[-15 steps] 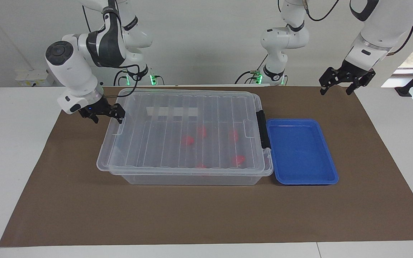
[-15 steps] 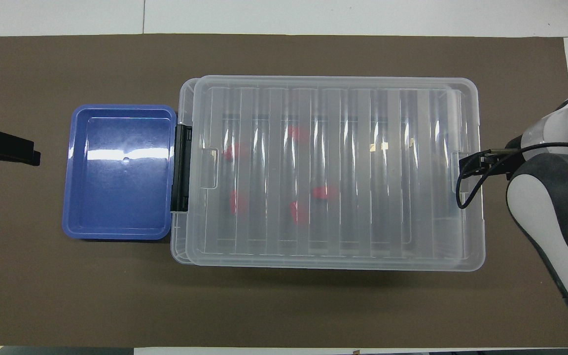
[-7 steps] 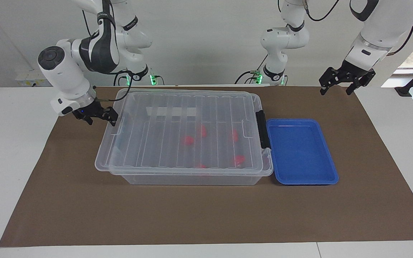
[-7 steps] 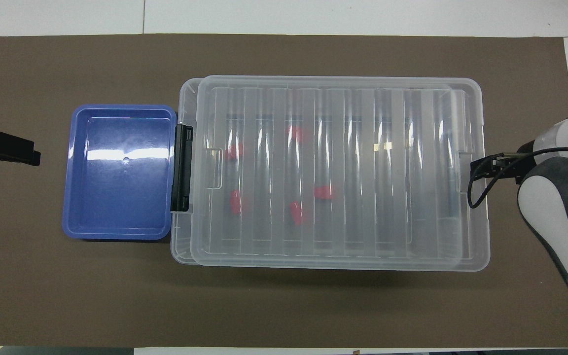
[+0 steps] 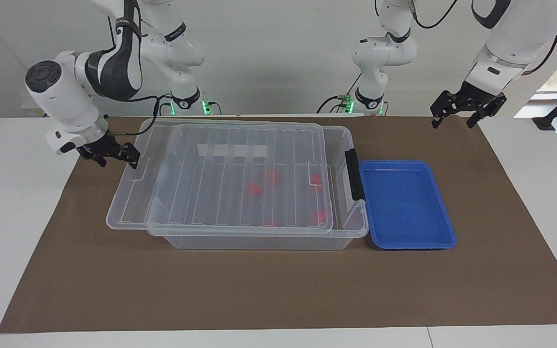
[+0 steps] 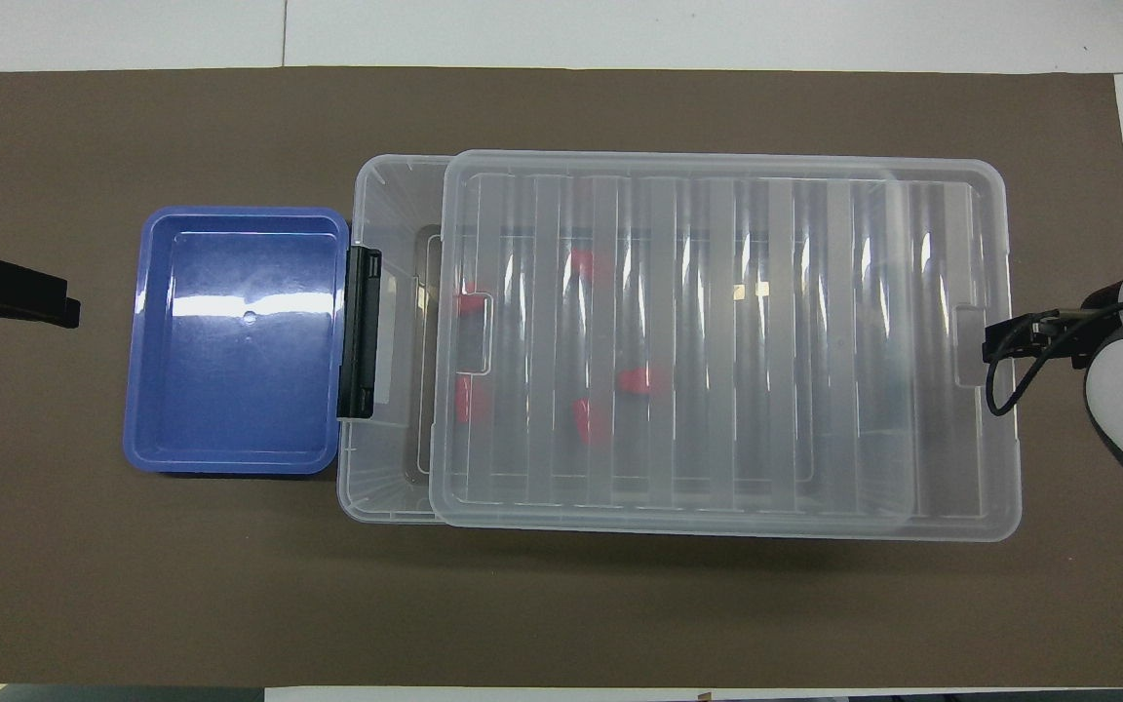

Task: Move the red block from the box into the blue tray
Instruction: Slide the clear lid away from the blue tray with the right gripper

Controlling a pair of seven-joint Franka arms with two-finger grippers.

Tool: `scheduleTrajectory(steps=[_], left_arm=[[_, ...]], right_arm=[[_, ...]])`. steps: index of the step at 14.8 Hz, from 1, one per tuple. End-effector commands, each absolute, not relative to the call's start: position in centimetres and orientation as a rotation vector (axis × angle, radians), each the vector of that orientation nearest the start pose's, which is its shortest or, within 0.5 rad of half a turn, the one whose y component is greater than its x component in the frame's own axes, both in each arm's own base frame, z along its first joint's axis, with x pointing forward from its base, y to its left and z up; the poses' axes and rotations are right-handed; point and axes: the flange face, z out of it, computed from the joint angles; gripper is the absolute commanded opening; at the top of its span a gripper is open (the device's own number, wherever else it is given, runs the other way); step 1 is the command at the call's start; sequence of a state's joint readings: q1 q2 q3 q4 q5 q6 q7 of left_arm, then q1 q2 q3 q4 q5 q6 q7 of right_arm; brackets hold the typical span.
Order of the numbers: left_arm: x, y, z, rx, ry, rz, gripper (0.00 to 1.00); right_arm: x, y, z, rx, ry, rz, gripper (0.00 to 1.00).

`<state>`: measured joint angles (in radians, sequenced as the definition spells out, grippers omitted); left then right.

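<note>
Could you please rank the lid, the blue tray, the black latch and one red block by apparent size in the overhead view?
1. lid
2. blue tray
3. black latch
4. red block, seen through the lid

arms (image 5: 114,72): glossy white shells | dark grey joints | black cables

Setting: robotics laboratory. Evidence: two white robot arms (image 5: 90,82) on bases with green indicator lights and trailing black cables; white bench (image 5: 12,203) overlaid with a plain brown mat (image 5: 278,290); bare white wall; wall socket strip (image 5: 34,112) by the right arm's end.
</note>
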<state>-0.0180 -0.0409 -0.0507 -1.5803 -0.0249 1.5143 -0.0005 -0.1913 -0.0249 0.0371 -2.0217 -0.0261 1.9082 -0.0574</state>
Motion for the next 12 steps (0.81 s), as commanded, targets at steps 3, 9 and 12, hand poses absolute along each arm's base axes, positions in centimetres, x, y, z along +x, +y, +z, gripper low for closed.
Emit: scheduleTrajectory(steps=[3, 9, 12], left_arm=[[52.6, -3.8, 63.7, -3.171, 0.109, 0.048, 1.00], [52.6, -3.9, 63.7, -3.171, 0.102, 0.053, 1.00], [52.7, -3.9, 63.8, -3.172, 0.104, 0.036, 1.00]], right_arm=[[51.9, -12.2, 45.4, -3.182, 0.052, 0.111, 1.00], [51.5, -14.8, 45.6, -3.204, 0.003, 0.116, 1.00], [51.1, -16.5, 45.6, -3.202, -0.029, 0.115, 1.00]])
